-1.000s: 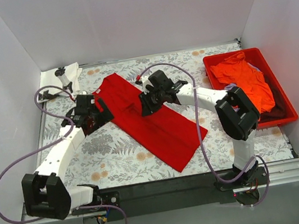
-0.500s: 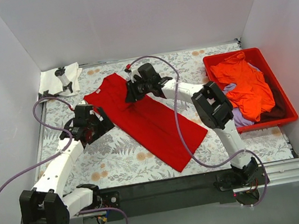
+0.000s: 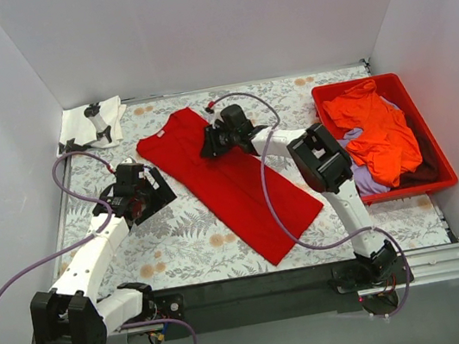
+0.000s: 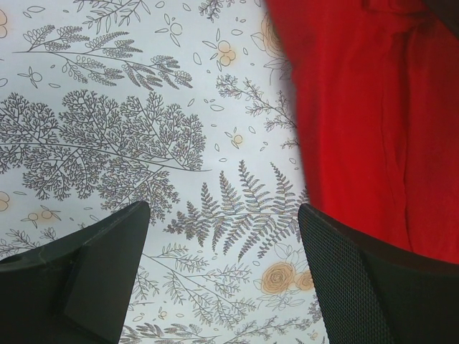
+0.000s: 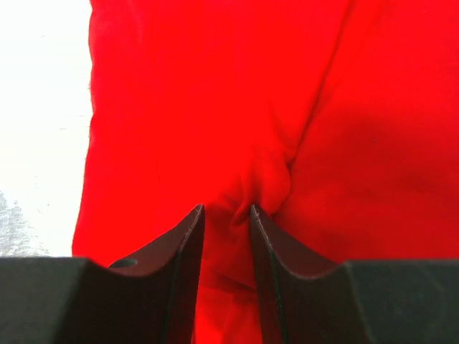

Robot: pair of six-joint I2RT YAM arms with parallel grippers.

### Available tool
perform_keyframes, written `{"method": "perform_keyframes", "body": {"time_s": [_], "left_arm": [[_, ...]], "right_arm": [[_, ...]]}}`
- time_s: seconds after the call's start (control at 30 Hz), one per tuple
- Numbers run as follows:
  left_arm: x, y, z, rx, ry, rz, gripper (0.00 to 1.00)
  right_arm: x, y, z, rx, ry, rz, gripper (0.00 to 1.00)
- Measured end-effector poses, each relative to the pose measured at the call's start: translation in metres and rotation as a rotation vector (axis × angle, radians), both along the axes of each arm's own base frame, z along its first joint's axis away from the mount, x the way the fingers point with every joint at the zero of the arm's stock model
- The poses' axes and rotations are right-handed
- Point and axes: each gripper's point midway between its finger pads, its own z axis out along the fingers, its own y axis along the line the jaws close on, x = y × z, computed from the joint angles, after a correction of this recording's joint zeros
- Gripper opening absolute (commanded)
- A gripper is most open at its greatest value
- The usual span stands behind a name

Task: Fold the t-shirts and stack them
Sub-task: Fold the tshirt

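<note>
The red t-shirt (image 3: pixel 245 189) lies as a long folded strip, diagonal across the floral table. My right gripper (image 3: pixel 209 145) is at its far upper end, and in the right wrist view the gripper (image 5: pixel 227 212) is part open, with a ridge of the red cloth (image 5: pixel 215 86) between its fingertips. My left gripper (image 3: pixel 155 193) is open and empty, just left of the shirt's edge. In the left wrist view it (image 4: pixel 224 218) hovers over bare table, with the red shirt (image 4: pixel 373 107) to its right. A white t-shirt with black print (image 3: pixel 91 124) lies at the back left corner.
A rigid red tray (image 3: pixel 442 182) stands at the right, holding an orange shirt (image 3: pixel 375 127), a lavender one (image 3: pixel 369 184) and a dark one (image 3: pixel 426 165). White walls close in the table on three sides.
My right gripper has moved from the shirt's middle up to its far end. The shirt's upper end shifted slightly right. My left gripper drew back off the shirt's edge.
</note>
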Motion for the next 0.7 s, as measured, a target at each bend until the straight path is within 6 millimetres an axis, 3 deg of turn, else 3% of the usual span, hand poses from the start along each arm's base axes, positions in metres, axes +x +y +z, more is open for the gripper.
{"method": "perform_keyframes", "body": {"time_s": [0.27, 0.4, 0.53, 0.7], "left_arm": [[0.0, 0.0, 0.0, 0.0, 0.0, -0.004, 0.84], [0.0, -0.002, 0.0, -0.005, 0.002, -0.008, 0.85], [-0.001, -0.004, 0.0, -0.018, 0.007, -0.014, 0.85], [-0.003, -0.011, 0.001, -0.054, 0.009, -0.035, 0.85]], "right_arm": [[0.037, -0.114, 0.0, -0.055, 0.052, -0.314, 0.41], [0.052, -0.147, 0.002, -0.071, 0.055, -0.354, 0.42], [0.038, -0.151, 0.018, -0.105, 0.056, -0.306, 0.42], [-0.012, -0.158, 0.081, -0.109, -0.013, -0.226, 0.42]]}}
